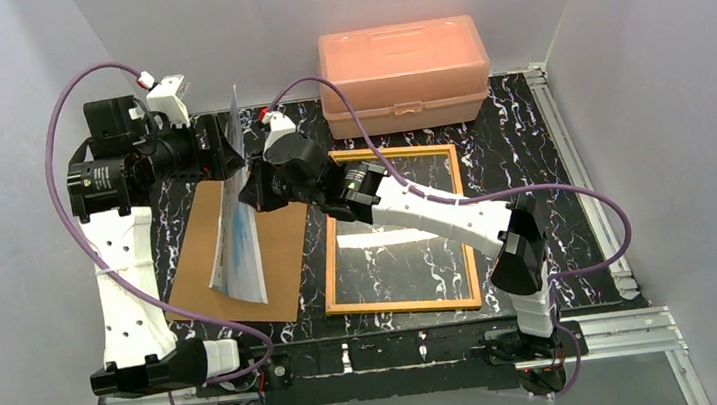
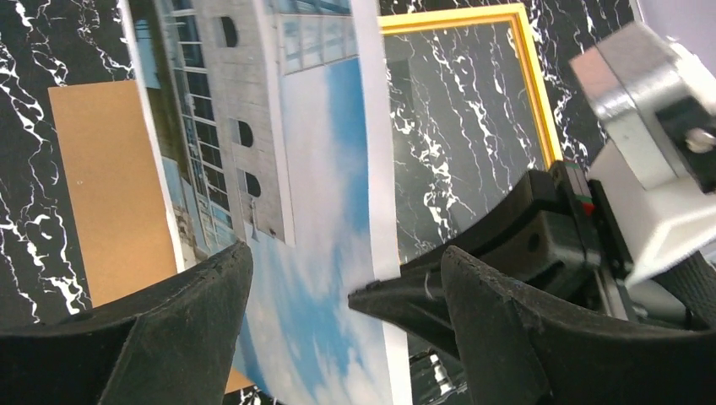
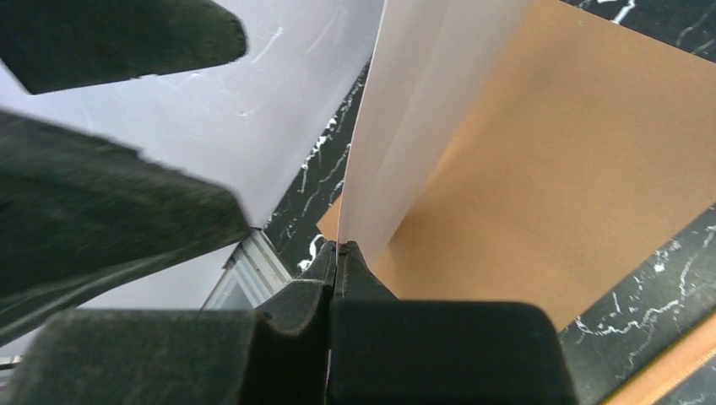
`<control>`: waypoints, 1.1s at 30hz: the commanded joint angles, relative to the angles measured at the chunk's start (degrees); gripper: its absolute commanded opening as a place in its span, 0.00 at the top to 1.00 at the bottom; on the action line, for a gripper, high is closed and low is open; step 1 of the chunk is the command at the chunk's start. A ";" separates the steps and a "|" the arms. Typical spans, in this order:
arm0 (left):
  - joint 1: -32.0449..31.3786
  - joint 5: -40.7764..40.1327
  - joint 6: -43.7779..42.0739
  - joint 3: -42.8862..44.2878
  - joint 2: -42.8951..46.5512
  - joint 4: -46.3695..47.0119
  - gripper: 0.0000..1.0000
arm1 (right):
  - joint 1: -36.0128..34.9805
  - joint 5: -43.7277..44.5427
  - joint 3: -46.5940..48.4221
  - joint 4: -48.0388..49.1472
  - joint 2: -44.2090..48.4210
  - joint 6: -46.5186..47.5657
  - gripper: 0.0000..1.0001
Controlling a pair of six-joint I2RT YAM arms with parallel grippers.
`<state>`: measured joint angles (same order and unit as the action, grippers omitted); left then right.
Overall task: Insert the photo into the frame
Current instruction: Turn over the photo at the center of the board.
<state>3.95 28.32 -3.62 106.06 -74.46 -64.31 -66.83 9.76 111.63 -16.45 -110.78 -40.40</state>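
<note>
1. Up top, over the table: the photo (image 1: 236, 248) stands on edge, lifted and curling, above the brown backing board (image 1: 190, 260). It is just left of the frame (image 1: 401, 308), which lies flat with its pane bare. The right gripper (image 1: 254, 188) nips the sheet partway along its right-hand edge. The left gripper (image 1: 228, 148) sits at the sheet's upper part. The pink box (image 1: 404, 67) waits at the back, well apart.

2. Down the left wrist: picture side faces this camera, building and blue sky. The left gripper (image 2: 342, 270) has its jaws spread wide with the print running between them, and neither finger looks pressed onto it, so it has hold of nothing. Across the sheet, the right gripper (image 2: 371, 295) bites the white border with its tips together. The frame (image 2: 540, 101) shows its yellow edge beyond.

3. Down the right wrist: the right gripper (image 3: 338, 253) is clamped flat, with only the paper's thin edge caught in the seam. The photo (image 3: 422, 110) rises away, white back showing, bowing under its own weight. The backing board (image 3: 574, 169) lies beneath.

4. My read on handling: this is a light, thin, floppy sheet that would crease easily and may be slick. The white border is the safe place to take hold. A second grip on a separate edge should keep it flat for the drop into the frame.
</note>
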 commanded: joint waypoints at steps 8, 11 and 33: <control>-0.53 3.63 8.15 0.76 -1.84 4.90 0.18 | -0.19 -2.66 1.30 6.97 -0.04 -2.33 0.99; -1.15 1.25 7.85 0.52 -2.27 4.86 0.19 | -0.21 -4.08 1.74 7.67 -0.80 -3.11 0.99; -12.82 -21.88 0.38 -0.64 -5.30 7.24 0.54 | -0.28 -5.61 2.33 9.55 -2.68 -3.69 0.99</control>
<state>-8.23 12.60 -0.45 105.91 -80.77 -55.99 -67.07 3.81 111.61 -10.68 -113.99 -44.21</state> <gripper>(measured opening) 0.489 0.031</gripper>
